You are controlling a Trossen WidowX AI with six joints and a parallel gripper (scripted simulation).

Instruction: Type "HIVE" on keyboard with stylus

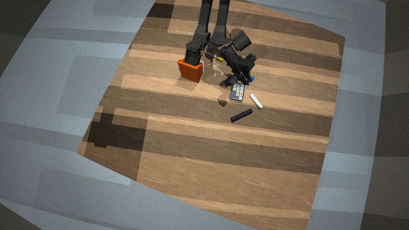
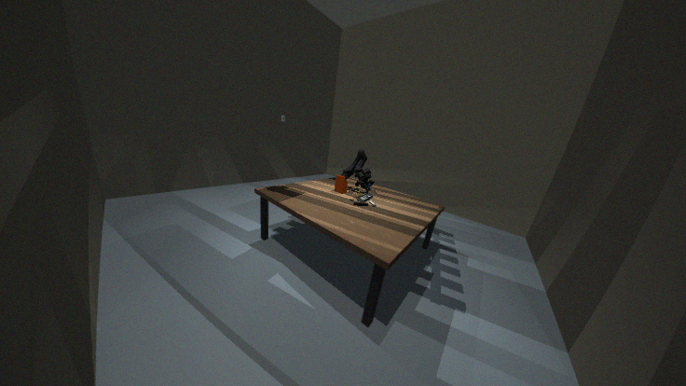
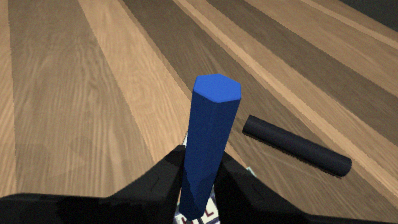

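Note:
The blue stylus [image 1: 250, 79] [image 2: 368, 186] [image 3: 213, 130] is held upright but tilted, its flat six-sided end toward the wrist camera. My gripper [image 3: 199, 153] is shut on it; the black fingers press on both sides of its lower part. The keyboard [image 1: 239, 91] [image 2: 364, 198] lies flat on the table, its far part hidden under my gripper in the top view. In the wrist view a few white keys show just below the stylus, one with an L; the rest is hidden by the fingers. Whether the stylus's lower end touches a key cannot be told.
A black cylinder [image 1: 241, 115] [image 2: 361, 203] [image 3: 297, 145] and a white stick [image 1: 256, 101] [image 2: 372, 203] lie near the keyboard. A yellow-ended pen [image 1: 219, 59] lies beside the arm. An orange holder [image 1: 190, 72] [image 2: 340, 184] stands by the arm's base.

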